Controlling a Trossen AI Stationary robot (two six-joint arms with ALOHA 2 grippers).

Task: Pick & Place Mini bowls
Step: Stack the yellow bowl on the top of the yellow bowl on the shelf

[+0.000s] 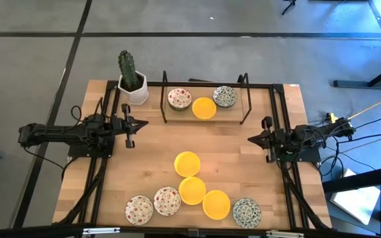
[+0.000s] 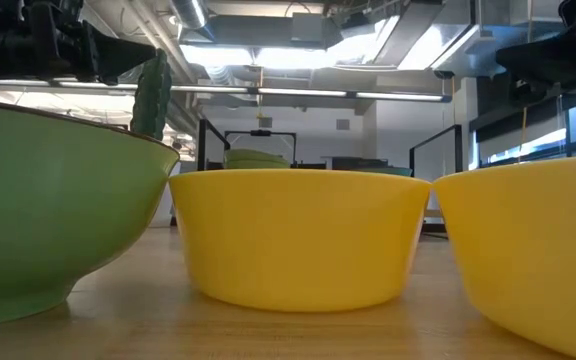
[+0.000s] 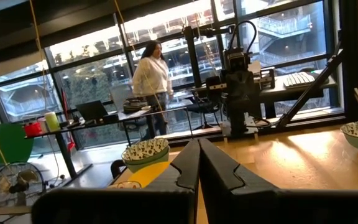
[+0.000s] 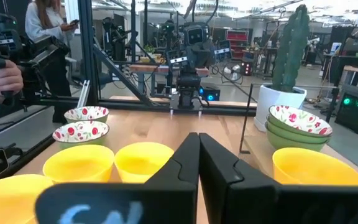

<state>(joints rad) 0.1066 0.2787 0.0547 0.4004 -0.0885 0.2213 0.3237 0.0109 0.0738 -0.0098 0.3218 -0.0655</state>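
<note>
Your left gripper and right gripper both hover at mid-table with fingers pressed together, holding nothing. More than three mini bowls sit under the black wire rack beside the cactus pot; six more cluster toward the table's near edge.

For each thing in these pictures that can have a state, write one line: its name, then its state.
Left gripper: shut, empty, above the table.
Right gripper: shut, empty, above the table.
Rack bowls: more than three, upright, on the rack.
Loose bowls: six, upright, on the table's near half.
Cactus: upright in its pot.
</note>
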